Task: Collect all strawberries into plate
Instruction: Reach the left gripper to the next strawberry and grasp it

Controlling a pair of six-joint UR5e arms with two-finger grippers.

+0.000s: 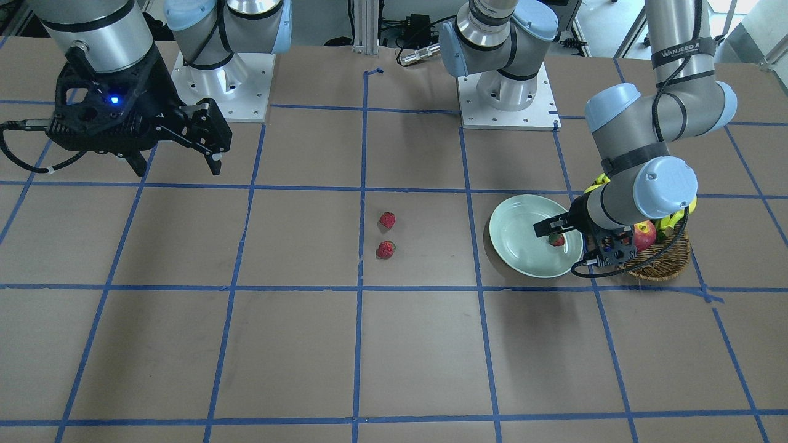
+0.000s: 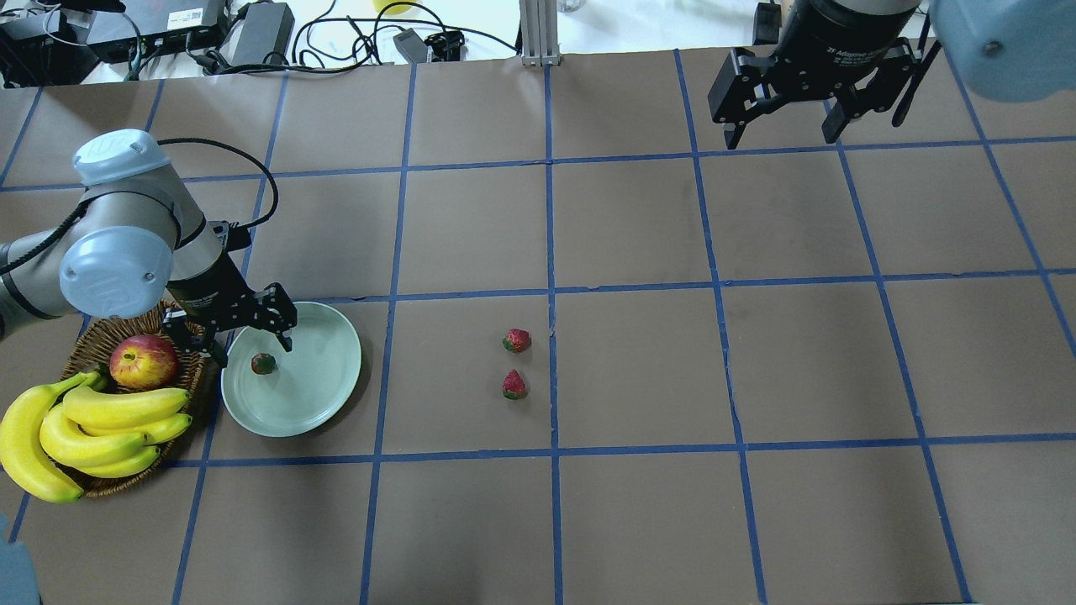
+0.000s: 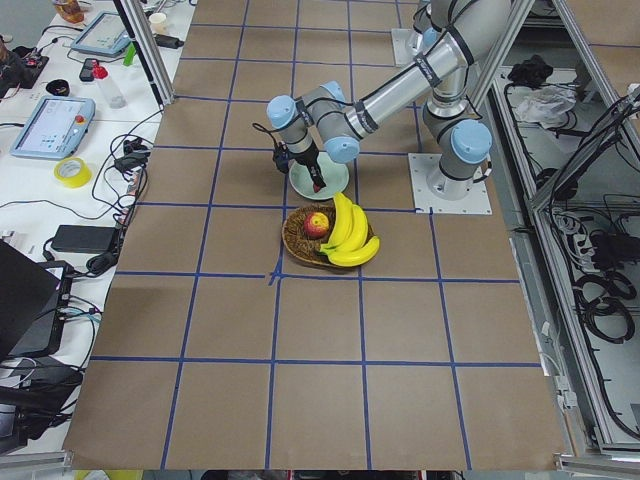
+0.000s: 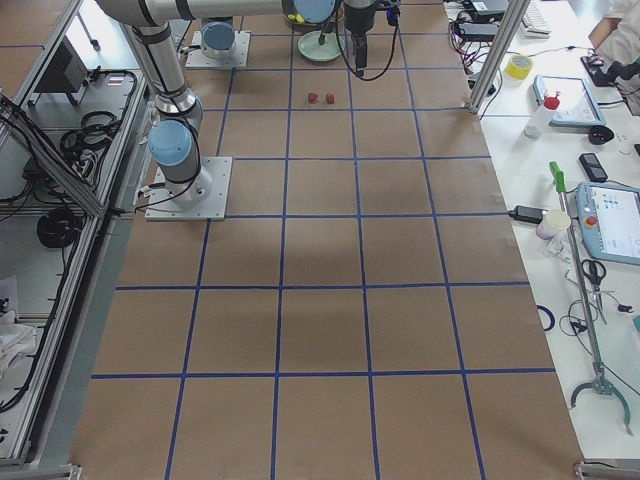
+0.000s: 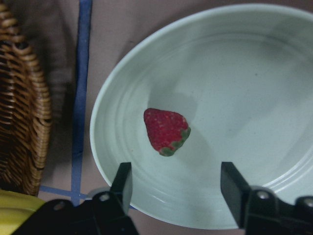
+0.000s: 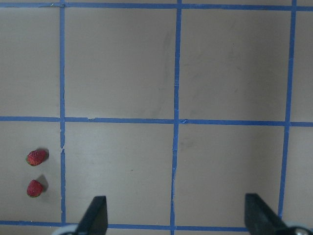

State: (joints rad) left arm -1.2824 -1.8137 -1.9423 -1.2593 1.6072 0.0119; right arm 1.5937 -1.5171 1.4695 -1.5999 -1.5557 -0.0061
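One strawberry [image 5: 166, 131] lies in the pale green plate [image 2: 315, 395], also seen in the overhead view [image 2: 263, 363] and the front view [image 1: 556, 240]. My left gripper [image 2: 250, 342] hangs open just above it, fingers apart on either side, holding nothing. Two more strawberries lie on the table near the middle [image 2: 516, 340] [image 2: 514, 385], also in the front view [image 1: 386, 219] [image 1: 385, 249] and the right wrist view [image 6: 36, 157] [image 6: 34, 188]. My right gripper [image 2: 786, 126] is open and empty, high over the far right of the table.
A brown wicker basket [image 2: 88, 349] with a red-yellow apple [image 2: 143, 361] and a bunch of bananas [image 2: 84, 428] stands right beside the plate on its left. The table is brown paper with blue tape lines [image 2: 551, 252].
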